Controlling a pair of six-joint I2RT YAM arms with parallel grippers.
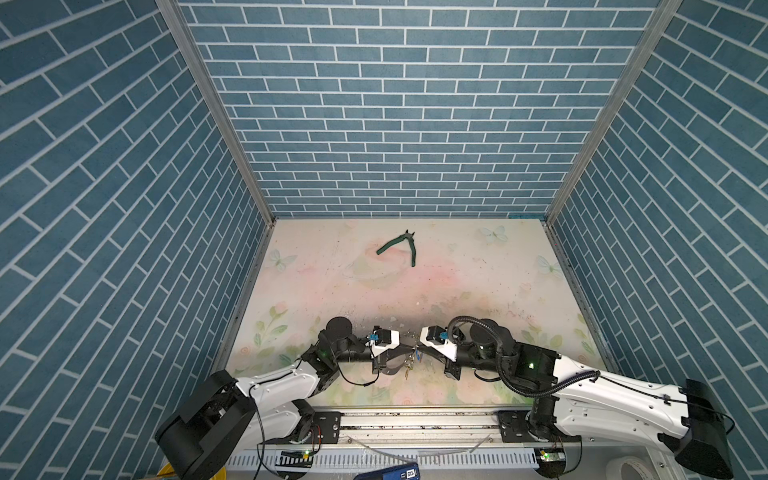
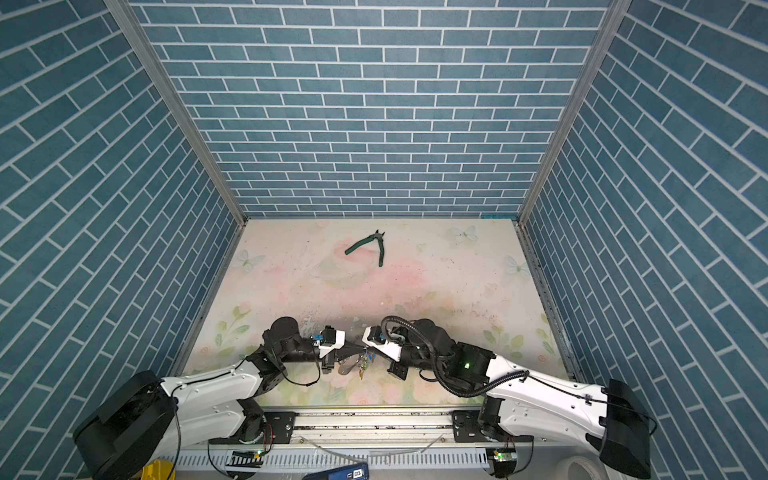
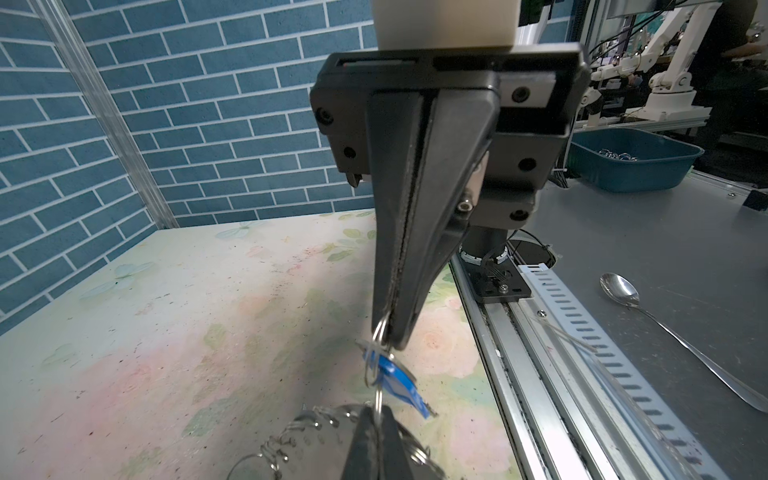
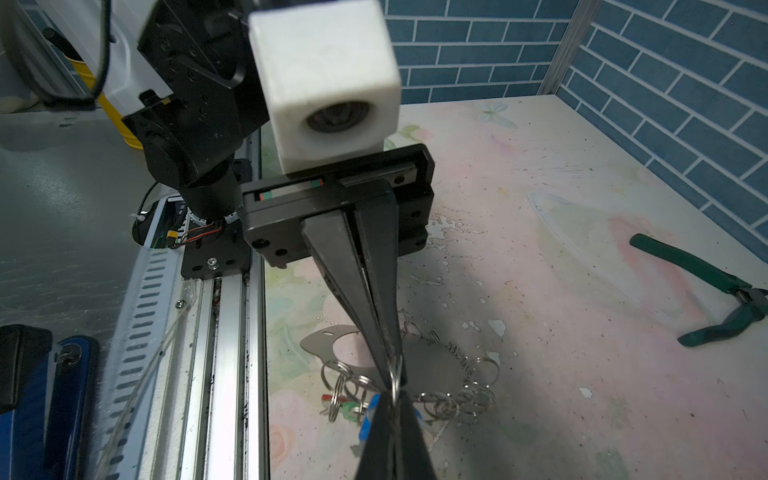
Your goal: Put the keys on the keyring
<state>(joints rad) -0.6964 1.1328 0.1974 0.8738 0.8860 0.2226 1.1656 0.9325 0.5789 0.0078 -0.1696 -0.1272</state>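
Left gripper, right gripper: pinching one small ring tip to tip at lower centre; dangling keys between tips, slanting down-right; leaving keyring just beneath, toward lower left.

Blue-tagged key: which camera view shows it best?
Left wrist view: the blue-tagged key hangs close and sharp from a small ring. The right wrist view shows only blue slivers, mostly hidden; in both top views it is a tiny speck.
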